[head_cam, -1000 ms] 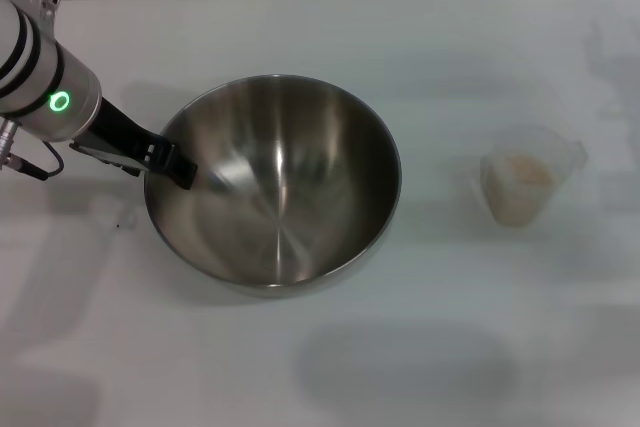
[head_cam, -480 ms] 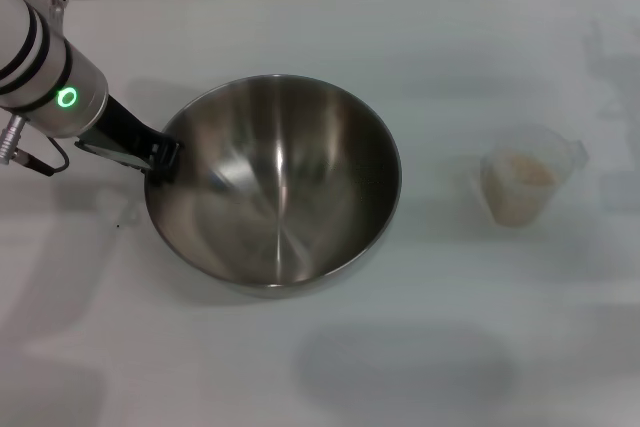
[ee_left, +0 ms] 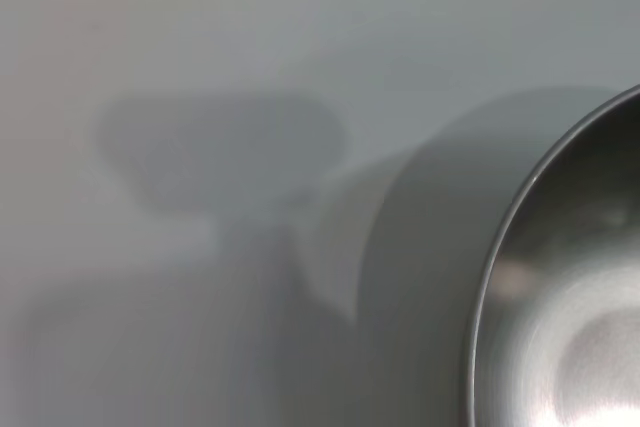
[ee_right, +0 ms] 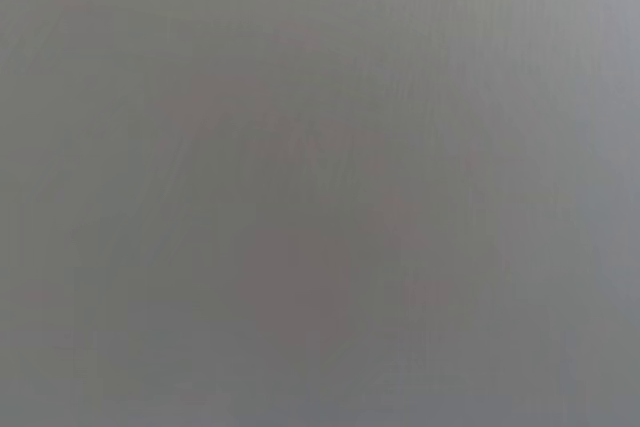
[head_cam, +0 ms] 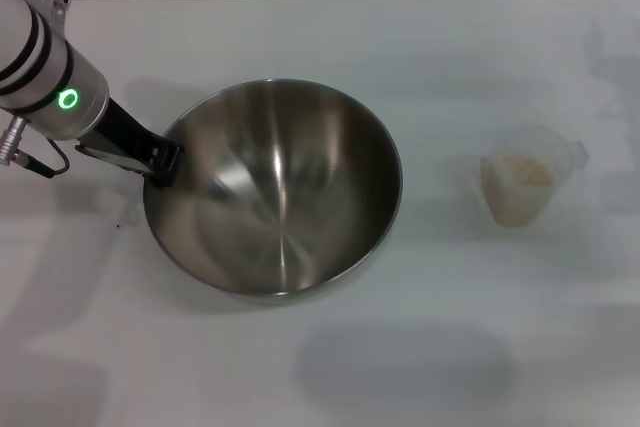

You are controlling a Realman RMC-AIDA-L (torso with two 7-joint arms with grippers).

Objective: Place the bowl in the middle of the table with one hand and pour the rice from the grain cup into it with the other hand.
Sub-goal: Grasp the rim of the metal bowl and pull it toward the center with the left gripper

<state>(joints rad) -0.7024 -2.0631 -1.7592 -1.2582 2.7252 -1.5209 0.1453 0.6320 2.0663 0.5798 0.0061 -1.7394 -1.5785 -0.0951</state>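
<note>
Steel bowl bare; grain cup holds rice

Out past my left claw a plain white tabletop runs in every direction under soft, even light, carrying faint grey shadows below and beside it.

Left arm: white cylindrical casing with black bands, a glowing green ring light, a thin black cable underneath, and a black gripper.
</note>
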